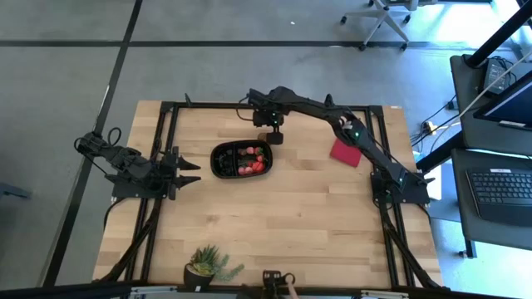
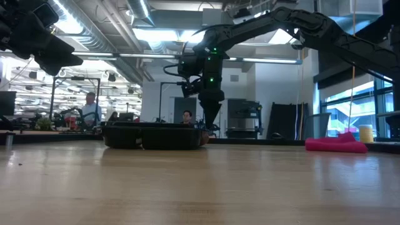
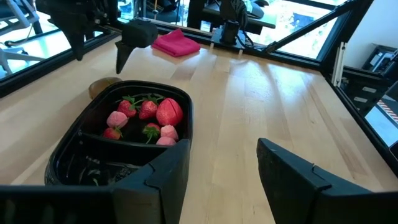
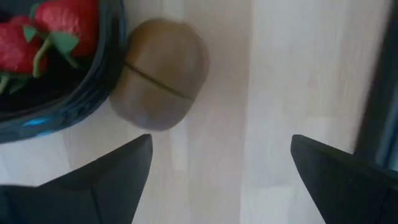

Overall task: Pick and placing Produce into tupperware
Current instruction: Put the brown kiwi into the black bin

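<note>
Right gripper [image 4: 217, 177]: jaws spread wide, holding nothing, poised above the counter [image 1: 291, 216] at the tupperware's far end. Brown round piece [image 4: 160, 74]: on the bare wood just ahead of those jaws and not between them, a seam across its middle, touching the outer wall of the tupperware [image 1: 218, 163]. Tupperware: black oblong tray with inner dividers, flat on the counter beside the right gripper and well ahead of the left one. Produce inside it: red strawberries [image 3: 169, 112] with green tops and paler pink pieces, gathered in the compartment nearest the right gripper; the nearer compartment is too dark to read. Left gripper [image 3: 221, 168]: jaws partly open, empty, held off at the counter's left edge, pointing toward the tray. Red cloth [image 1: 345, 153]: flat on the counter, beyond the right gripper, apart from the tray. Potted plant [image 1: 208, 267]: green, spiky, at the counter's near edge, well apart from both grippers.
</note>
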Controlling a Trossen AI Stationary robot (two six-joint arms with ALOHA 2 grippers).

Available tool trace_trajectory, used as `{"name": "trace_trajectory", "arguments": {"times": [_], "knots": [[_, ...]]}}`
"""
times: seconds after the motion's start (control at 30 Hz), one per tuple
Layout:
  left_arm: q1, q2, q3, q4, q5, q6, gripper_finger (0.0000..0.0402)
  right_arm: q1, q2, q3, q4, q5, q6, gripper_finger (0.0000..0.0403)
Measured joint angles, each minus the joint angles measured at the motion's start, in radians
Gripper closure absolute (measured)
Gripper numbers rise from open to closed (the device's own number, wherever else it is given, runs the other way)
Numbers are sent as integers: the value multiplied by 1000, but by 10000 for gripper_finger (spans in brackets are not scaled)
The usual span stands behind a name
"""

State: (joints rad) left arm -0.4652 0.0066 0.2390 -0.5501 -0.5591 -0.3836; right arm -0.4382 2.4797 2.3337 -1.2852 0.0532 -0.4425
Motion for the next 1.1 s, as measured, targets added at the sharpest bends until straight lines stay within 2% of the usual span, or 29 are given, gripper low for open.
{"name": "trace_trajectory", "arguments": {"times": [0.2, 0.43, 0.67, 0.83, 1.1], "knots": [[0, 0, 0, -3, 0, -1, 223, 33, 29, 0, -25, 70, 4, 23], [0, 0, 0, -3, 0, -2, 223, 55, 60, 0, -3, 74, 4, 23], [0, 0, 0, -3, 0, -2, 223, 56, 61, 0, 75, 41, 4, 23], [0, 0, 0, -4, 0, -2, 223, 55, 61, 0, 77, -28, 7, 23], [0, 0, 0, -3, 0, -2, 223, 62, 61, 0, 117, -46, 12, 23]]}}
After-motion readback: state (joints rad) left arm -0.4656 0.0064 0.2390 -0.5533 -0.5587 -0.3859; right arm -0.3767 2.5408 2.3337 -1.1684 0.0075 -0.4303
